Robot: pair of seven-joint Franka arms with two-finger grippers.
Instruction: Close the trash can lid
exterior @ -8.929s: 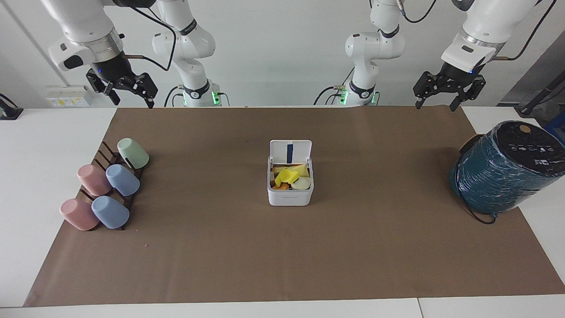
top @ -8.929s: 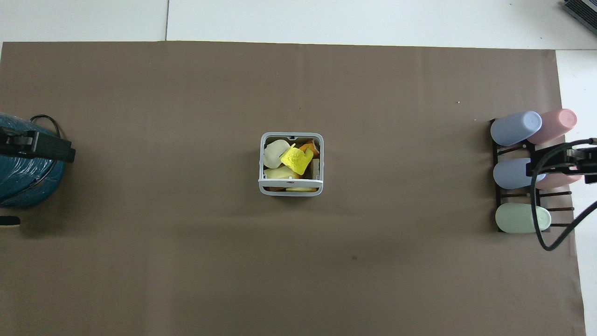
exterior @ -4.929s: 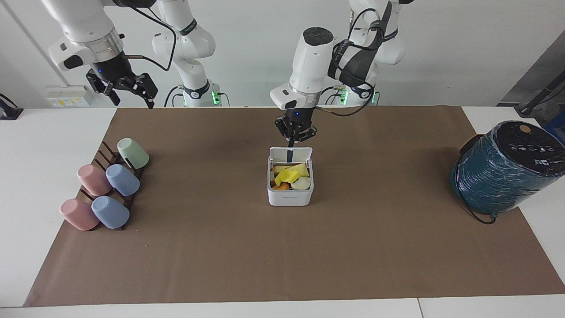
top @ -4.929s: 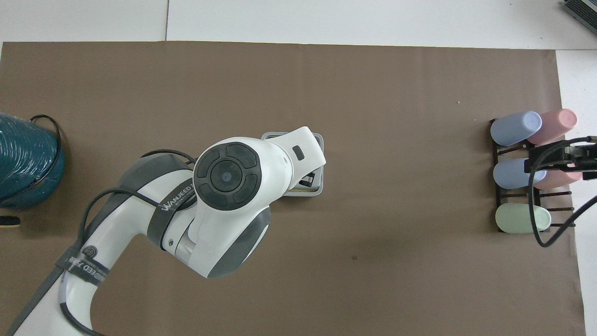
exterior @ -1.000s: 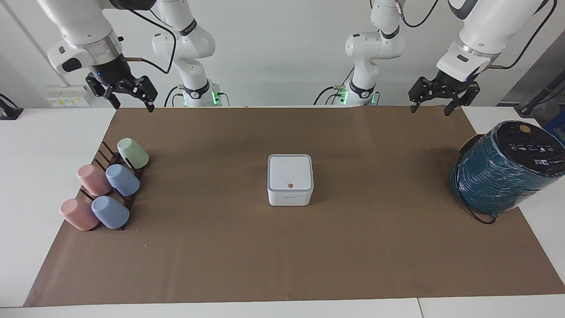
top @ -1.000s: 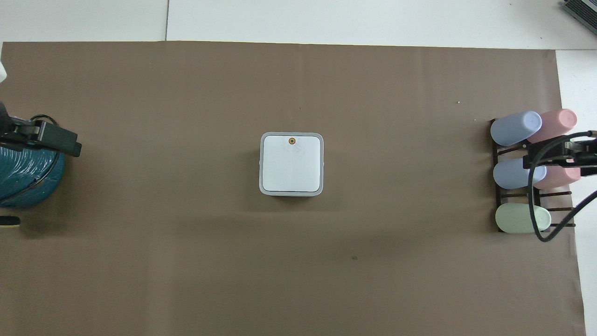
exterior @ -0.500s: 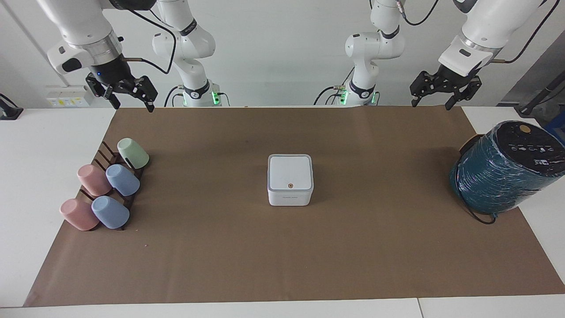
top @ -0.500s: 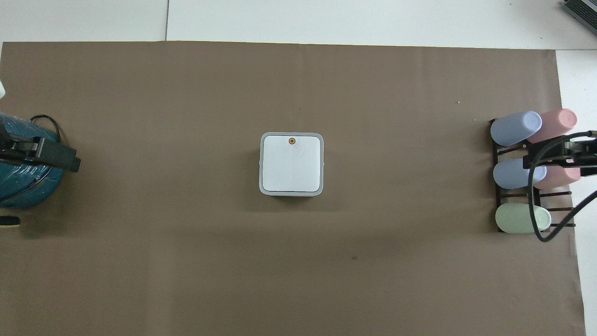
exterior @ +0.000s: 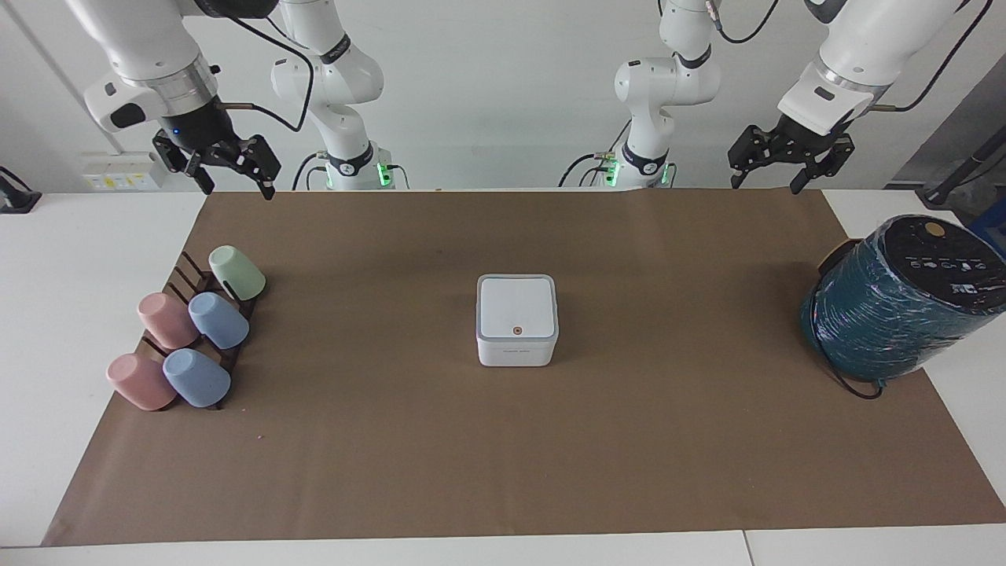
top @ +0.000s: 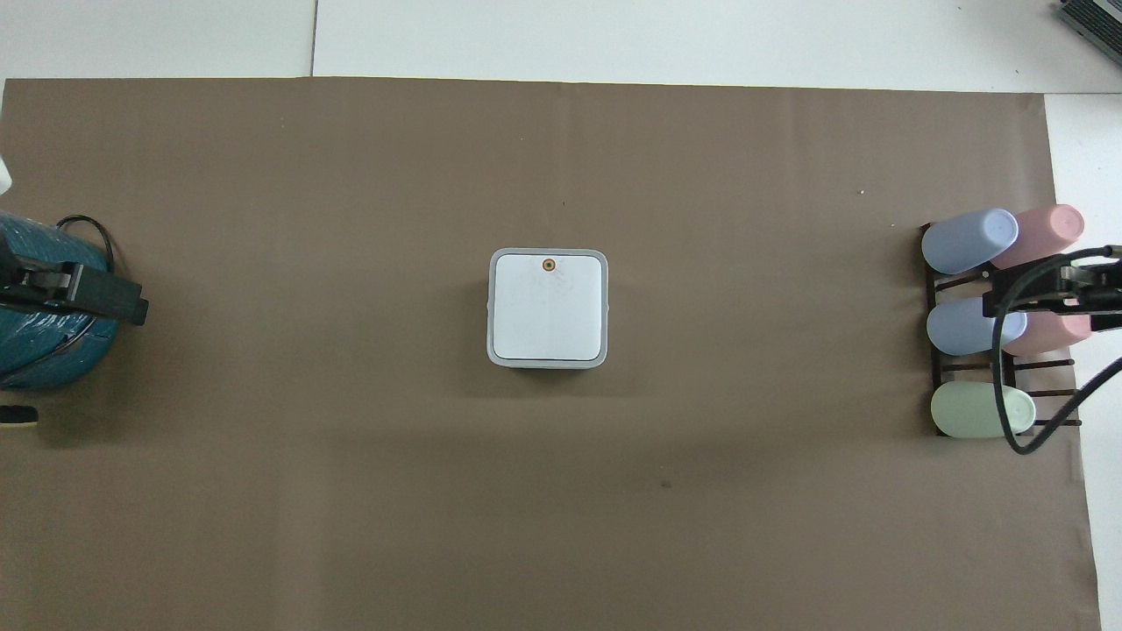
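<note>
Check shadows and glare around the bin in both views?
Facing view: soft, even light, with a faint shadow at the base of the trash can. Overhead view: the lid is bright but its orange dot stays readable; a thin shadow lies along the can's nearer edge.

Open brown surface point(exterior: 503, 464) rings the trash can point(exterior: 517, 346) on every side; lid point(exterior: 517, 306) down flat, nothing above it. Clock on the facing view: cup rack point(exterior: 185, 338) at 9 o'clock and teal-wrapped cylinder point(exterior: 896, 303) at 3 o'clock, both well apart. Left pincer point(exterior: 764, 185) at 2, right pincer point(exterior: 234, 185) at 10, both raised, spread.
</note>
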